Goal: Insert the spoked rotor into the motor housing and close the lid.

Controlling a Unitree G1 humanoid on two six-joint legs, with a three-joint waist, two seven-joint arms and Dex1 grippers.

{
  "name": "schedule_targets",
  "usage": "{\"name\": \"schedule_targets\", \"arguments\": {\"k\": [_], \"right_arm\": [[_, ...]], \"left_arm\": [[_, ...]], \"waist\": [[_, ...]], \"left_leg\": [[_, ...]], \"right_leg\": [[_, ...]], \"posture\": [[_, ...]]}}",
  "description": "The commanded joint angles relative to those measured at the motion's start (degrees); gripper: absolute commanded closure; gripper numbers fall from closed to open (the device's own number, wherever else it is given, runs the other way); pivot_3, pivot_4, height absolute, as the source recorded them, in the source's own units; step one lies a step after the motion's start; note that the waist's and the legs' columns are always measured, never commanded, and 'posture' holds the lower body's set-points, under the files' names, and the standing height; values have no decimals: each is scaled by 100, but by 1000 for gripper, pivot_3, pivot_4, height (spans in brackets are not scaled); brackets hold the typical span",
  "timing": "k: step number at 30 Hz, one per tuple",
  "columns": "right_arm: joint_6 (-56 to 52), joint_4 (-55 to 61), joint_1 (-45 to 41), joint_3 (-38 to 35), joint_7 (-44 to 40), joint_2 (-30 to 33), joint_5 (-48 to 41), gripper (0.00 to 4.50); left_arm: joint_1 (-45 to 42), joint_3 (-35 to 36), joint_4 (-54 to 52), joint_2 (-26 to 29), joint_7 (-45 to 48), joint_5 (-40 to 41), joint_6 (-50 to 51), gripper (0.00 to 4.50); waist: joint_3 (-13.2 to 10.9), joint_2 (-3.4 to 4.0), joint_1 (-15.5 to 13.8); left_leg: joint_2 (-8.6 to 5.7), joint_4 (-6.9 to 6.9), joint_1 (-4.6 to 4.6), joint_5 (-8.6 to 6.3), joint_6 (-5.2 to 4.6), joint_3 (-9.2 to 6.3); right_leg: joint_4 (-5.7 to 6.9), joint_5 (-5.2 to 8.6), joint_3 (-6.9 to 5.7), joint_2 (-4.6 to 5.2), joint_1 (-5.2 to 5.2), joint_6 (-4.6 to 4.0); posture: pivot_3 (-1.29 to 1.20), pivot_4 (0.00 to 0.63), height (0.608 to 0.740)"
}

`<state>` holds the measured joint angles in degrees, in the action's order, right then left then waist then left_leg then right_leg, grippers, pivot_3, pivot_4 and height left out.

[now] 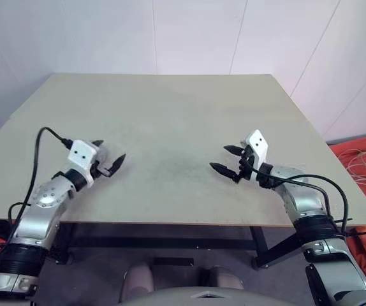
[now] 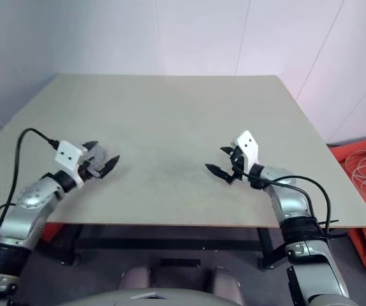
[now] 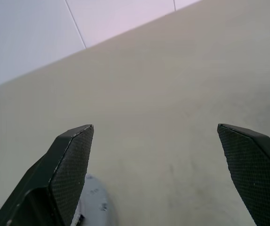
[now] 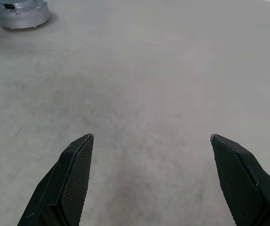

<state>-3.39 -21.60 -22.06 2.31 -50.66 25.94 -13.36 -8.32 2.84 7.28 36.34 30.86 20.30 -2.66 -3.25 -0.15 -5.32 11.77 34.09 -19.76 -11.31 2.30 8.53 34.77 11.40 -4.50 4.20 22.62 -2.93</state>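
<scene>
- On the beige table (image 1: 170,95): white walls behind, orange cloth right of it.
- One grey motor housing (image 4: 18,13) by the left gripper (image 1: 109,164).
- Two grippers, right gripper (image 1: 226,159) too, both spread, empty.

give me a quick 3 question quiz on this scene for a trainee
1. True or false: the right gripper is holding a grey metal disc.
2. The left gripper has its jaws: A) open and empty, B) shut on a disc, C) shut with nothing between them.
3. In the right wrist view, what sits on the table far beyond the jaws?

Key: 1 false, its jaws are open and empty. 2 A. 3 a round grey metal part.
</scene>
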Motion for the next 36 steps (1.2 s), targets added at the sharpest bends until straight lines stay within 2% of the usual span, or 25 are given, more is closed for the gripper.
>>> {"name": "schedule_targets", "arguments": {"k": [1, 9, 21, 29, 36], "right_arm": [[376, -58, -118, -153, -75, 14, -13, 0], [434, 52, -89, -95, -38, -121, -17, 0], [238, 322, 1, -57, -72, -243, -82, 0], [134, 353, 51, -59, -76, -228, -32, 0], [66, 423, 87, -109, 19, -280, -79, 0]], "left_arm": [[-234, 396, 347, -51, 332, 57, -408, 9], [-212, 816, 457, -465, 178, 30, -338, 9], [-99, 898, 474, -524, 193, -310, -628, 9], [-78, 1003, 448, -884, -99, -231, -257, 9], [-93, 1008, 312, -819, 24, -115, 432, 9]], "waist": [[0, 0, 1], [0, 0, -1], [-1, 0, -4], [-1, 0, -3], [-1, 0, -3]], "left_leg": [[0, 0, 1, 0, 0, 1], [1, 0, 1, 0, -1, 2], [2, -1, 2, -1, -1, 2], [2, 0, 2, -1, -2, 2], [2, -1, 2, -1, -2, 2]], "right_leg": [[1, 0, 0, 0, 0, -1], [2, -4, 2, 0, -1, -7], [1, -4, 2, 0, -1, -8], [0, -4, 2, 0, 0, -8], [0, -4, 2, 0, 0, -8]], "posture": [[0, 0, 740], [0, 0, 740], [0, 0, 740], [0, 0, 740], [0, 0, 740]]}}
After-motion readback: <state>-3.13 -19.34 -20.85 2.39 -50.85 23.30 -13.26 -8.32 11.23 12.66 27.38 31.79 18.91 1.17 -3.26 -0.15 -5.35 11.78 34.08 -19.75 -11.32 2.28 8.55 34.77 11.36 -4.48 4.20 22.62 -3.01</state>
